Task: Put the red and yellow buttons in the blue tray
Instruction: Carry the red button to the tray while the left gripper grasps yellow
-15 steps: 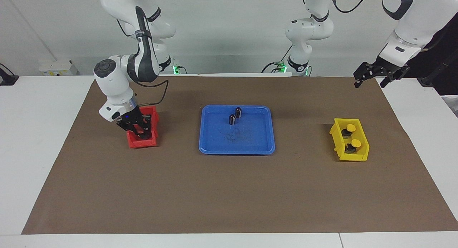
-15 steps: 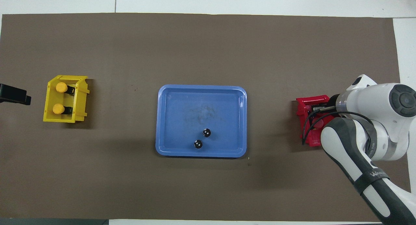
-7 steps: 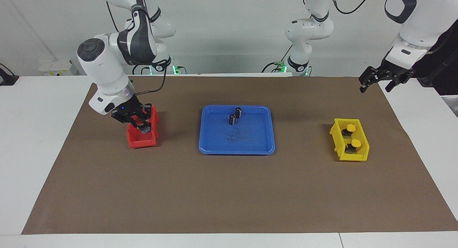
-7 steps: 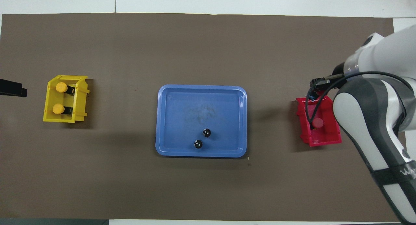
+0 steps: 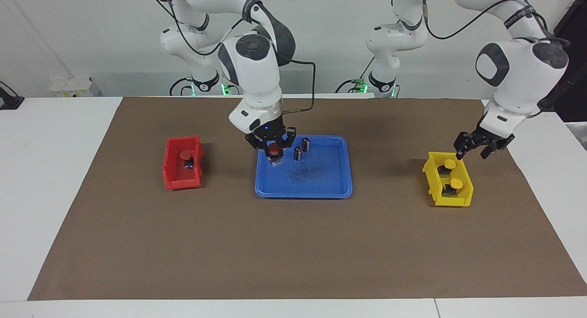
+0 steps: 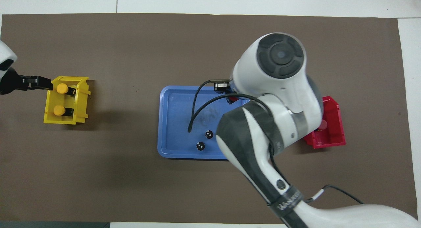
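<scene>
a plain white wall (image 5: 321, 33) stands at the robots' end of the room. a white table (image 5: 46, 194) carries a wide brown mat (image 5: 293, 244) that covers most of its top.

three containers sit in a row across the mat. toward the right arm's end is a small red bin (image 5: 176, 180) with one red button (image 5: 185, 155) in it. at the middle is the blue tray (image 5: 321, 185); two dark cylinders (image 5: 305, 144) stand upright in its half nearer the robots. the right gripper (image 5: 274, 153) hangs high over the tray's corner toward the right arm's end, its fingers clenched on a second red button (image 5: 273, 147), cap up. toward the left arm's end is a small yellow bin (image 5: 454, 201) with two yellow buttons (image 5: 450, 164) in it. the left gripper (image 5: 472, 153) hovers over that bin's nearer end, fingers apart, grasping nothing.
</scene>
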Available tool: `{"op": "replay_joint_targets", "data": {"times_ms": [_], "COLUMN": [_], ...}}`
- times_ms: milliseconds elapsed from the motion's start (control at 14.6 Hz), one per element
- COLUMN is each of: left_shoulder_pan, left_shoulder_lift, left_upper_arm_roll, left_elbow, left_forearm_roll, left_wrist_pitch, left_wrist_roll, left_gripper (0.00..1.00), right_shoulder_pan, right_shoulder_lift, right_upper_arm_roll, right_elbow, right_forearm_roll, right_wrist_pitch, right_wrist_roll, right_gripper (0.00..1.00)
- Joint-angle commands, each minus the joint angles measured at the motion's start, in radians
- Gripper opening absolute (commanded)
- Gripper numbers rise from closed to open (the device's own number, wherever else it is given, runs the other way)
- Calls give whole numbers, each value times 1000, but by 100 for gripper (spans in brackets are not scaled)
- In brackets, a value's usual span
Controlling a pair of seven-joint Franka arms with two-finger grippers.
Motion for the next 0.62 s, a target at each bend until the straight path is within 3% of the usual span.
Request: {"op": "replay_joint_targets", "data": {"times_ms": [0, 547], "left_shoulder_pan": [7, 21], "left_shoulder_lift": [66, 113], "left_upper_arm_roll": [-1, -1], "left_elbow": [3, -89], "left_forearm_roll": [-18, -44], "left_wrist_pitch": [61, 234], "left_wrist_roll": [17, 19], "left_gripper": [73, 70], "right_shoulder_pan": [12, 86], "right_shoulder_lift": [51, 85], "right_upper_arm_roll": [-4, -5], "right_elbow": [-23, -170], "right_forearm_roll": [-31, -31], "right_wrist_pitch": [93, 268], "right_wrist_roll": [38, 100], "right_gripper": [37, 38]}}
